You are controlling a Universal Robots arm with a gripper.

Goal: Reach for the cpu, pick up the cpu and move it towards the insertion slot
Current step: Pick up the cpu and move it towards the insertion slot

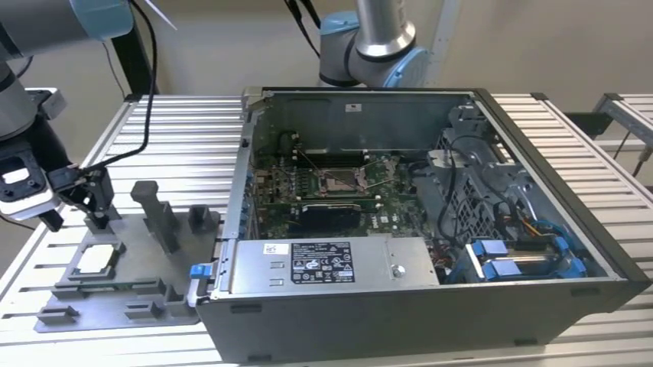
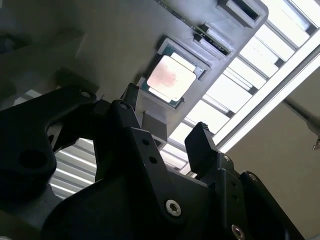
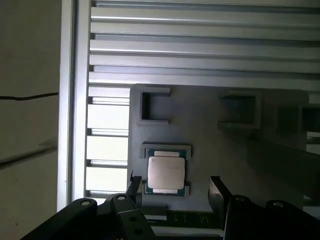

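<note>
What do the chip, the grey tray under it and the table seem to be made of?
The chip: its top looks like a metal lid, by the pale satin sheen, set on a greenish board. The grey tray: probably plastic, matte and evenly grey, with moulded blocks. The table: likely aluminium, with bright silver ribbed slats.

cpu (image 1: pixel 95 258): small flat square chip, pale silvery face, laid flat in a square pocket of the grey tray (image 1: pixel 102 310) | insertion slot (image 1: pixel 340 181): square socket, shiny metal frame, dark centre, set inside the open computer case (image 1: pixel 429 321), well apart from the cpu
</note>
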